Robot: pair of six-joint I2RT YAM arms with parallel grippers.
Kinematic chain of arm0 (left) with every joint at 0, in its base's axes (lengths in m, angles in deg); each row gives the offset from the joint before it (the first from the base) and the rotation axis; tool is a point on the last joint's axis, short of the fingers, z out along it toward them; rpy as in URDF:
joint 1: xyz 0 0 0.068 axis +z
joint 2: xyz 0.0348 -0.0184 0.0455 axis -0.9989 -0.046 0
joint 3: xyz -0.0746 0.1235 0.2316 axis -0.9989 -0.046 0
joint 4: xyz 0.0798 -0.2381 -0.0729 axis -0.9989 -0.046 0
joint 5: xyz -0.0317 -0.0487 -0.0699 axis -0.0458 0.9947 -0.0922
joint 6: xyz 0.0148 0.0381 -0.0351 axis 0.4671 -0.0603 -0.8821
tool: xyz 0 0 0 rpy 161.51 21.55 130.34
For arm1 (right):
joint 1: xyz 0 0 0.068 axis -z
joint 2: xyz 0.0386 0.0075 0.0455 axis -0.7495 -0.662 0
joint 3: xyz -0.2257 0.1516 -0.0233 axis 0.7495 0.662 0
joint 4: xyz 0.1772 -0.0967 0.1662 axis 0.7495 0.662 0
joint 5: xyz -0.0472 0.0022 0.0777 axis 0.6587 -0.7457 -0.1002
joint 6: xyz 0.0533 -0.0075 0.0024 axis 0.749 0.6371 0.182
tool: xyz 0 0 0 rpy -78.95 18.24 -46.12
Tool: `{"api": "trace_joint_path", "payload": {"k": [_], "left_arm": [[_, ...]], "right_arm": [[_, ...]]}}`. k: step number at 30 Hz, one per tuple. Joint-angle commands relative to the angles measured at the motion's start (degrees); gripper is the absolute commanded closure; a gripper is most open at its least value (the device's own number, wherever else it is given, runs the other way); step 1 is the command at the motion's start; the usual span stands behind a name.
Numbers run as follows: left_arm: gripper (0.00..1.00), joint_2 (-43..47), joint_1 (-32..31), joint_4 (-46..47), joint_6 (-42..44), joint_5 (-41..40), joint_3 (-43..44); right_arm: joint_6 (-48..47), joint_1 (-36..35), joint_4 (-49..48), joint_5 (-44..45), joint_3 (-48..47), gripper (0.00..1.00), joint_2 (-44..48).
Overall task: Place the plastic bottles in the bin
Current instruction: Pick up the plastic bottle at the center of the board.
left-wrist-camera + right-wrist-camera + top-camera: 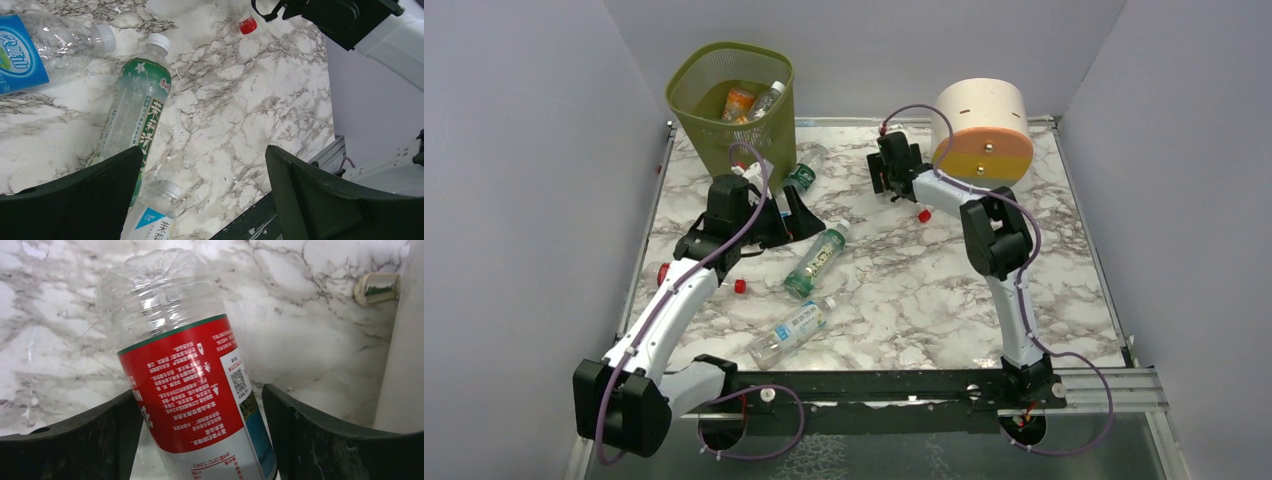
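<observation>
Jaws wide, the right pincer (201, 390) is straddling the clear red-labelled plastic bottle (187, 400) near the far edge of the marble table (904, 300), where squeezing gently mid-label should keep it from slipping.

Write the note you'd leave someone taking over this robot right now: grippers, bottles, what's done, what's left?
Left gripper: open, empty, above the marble-patterned table near the olive-green mesh bin.
Right gripper: jaws either side of a clear red-labelled plastic bottle; firm grip not evident.
Done: an orange bottle and a clear bottle lie in the bin.
Left: the red-labelled bottle, a long green-labelled bottle, a blue-labelled bottle, a small green bottle beside the bin; more are partly hidden under the left arm.
</observation>
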Motion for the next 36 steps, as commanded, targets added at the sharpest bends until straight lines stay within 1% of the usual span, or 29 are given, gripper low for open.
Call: {"api": "trace_joint_path", "payload": {"k": [1, 5, 9, 14, 20, 26, 30, 36], "left_arm": [[0.01, 3.63, -0.32, -1.35, 0.08, 1.16, -1.47], [0.01, 6.65, -0.33, -2.78, 0.09, 1.90, -2.98], [0.01, 8.47, -0.34, -4.25, 0.72, 2.94, -4.05], [0.01, 9.99, -0.34, -4.89, 0.87, 4.51, -4.49], [0.01, 10.62, -0.34, -5.25, 1.48, 7.00, -4.50], [0.01, 10.58, -0.33, -4.30, 0.15, 8.29, -3.41], [0.01, 12.06, -0.34, -2.34, -2.41, 9.52, -3.36], [0.01, 15.58, -0.34, 4.83, -9.06, 11.03, -6.44]], "right_arm": [[3.76, -0.99, 1.13, -3.49, 5.19, 0.16, 4.68], [6.21, -2.27, 0.50, -3.93, 10.44, 0.30, 8.74], [7.89, -4.35, 0.91, -3.52, 13.53, 0.42, 12.20], [9.47, -7.47, 2.78, -2.98, 16.15, 0.51, 16.65], [14.03, -10.40, 7.39, -3.99, 19.36, 0.54, 23.66], [17.12, -12.53, 10.76, -8.81, 24.66, 0.54, 32.83], [19.03, -12.87, 12.04, -15.62, 28.09, 0.54, 40.25], [21.48, -12.86, 13.01, -26.70, 32.73, 0.54, 51.15]]}}
